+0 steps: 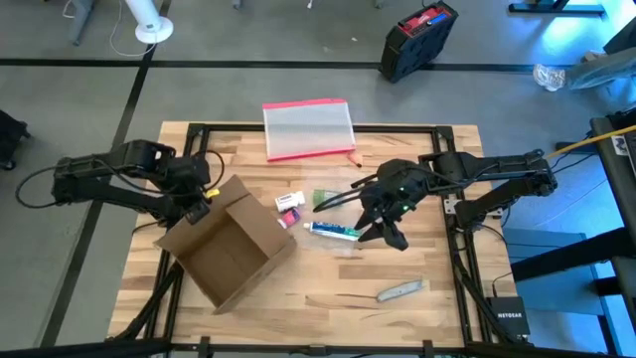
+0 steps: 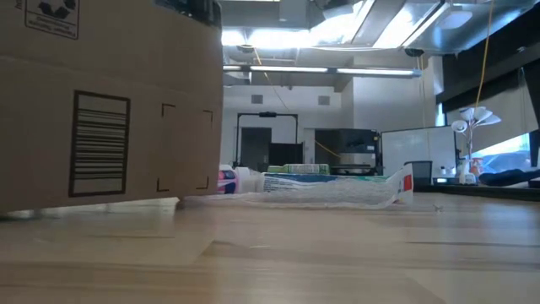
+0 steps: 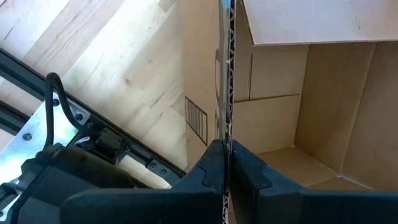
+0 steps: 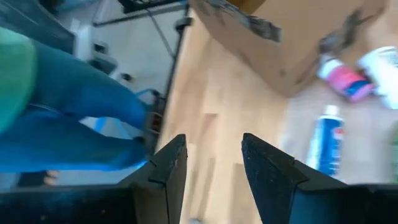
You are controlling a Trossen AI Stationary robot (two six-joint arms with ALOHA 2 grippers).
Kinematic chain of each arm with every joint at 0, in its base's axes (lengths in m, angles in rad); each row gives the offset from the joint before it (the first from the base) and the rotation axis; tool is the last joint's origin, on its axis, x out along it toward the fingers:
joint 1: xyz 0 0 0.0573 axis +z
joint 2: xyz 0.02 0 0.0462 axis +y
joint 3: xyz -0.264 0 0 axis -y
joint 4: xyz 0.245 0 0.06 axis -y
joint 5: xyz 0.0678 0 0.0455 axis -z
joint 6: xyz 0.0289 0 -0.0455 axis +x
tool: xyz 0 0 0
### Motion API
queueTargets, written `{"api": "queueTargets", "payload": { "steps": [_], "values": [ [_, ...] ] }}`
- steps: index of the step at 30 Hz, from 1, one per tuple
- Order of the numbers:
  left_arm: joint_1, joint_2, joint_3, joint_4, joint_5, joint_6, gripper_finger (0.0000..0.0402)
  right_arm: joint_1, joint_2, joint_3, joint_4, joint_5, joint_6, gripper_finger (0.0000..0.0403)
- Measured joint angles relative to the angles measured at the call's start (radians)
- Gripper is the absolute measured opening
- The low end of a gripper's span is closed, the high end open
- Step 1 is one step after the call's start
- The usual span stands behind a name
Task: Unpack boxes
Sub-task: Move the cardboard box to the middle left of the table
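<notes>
Cardboard box (image 1: pixel 227 247): open, table's 8 o'clock; left gripper (image 3: pixel 227 163) clamped on its wall. Right gripper (image 1: pixel 388 231), 3 o'clock, jaws apart, empty, above toothpaste tube (image 1: pixel 332 231). Clear pouch (image 1: pixel 308 129) at 12.

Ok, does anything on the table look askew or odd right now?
The box sits skewed to the table edges, open, with the left gripper shut on its wall. Small items lie scattered beside it, including a toothpaste tube under the open, empty right gripper. Nothing looks damaged.

Box (image 2: pixel 110 101) top beyond low view's edge
</notes>
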Motion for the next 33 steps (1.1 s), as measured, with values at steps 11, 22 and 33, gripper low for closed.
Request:
{"api": "queueTargets", "payload": {
  "steps": [11, 22, 33],
  "values": [
    [0.0, 0.0, 0.0, 0.0, 0.002, -0.021, 0.0, -0.001, 0.021, -0.082, 0.11, 0.072, -0.091, 0.0149],
    [0.0, 0.0, 0.0, 0.001, 0.015, -0.052, 0.0, -0.006, 0.131, -0.085, 0.224, 0.055, -0.179, 0.0149],
    [-0.001, 0.0, 0.0, 0.001, 0.019, -0.071, 0.0005, -0.086, 0.15, -0.085, 0.297, 0.018, -0.166, 0.0149]
  ]
}}
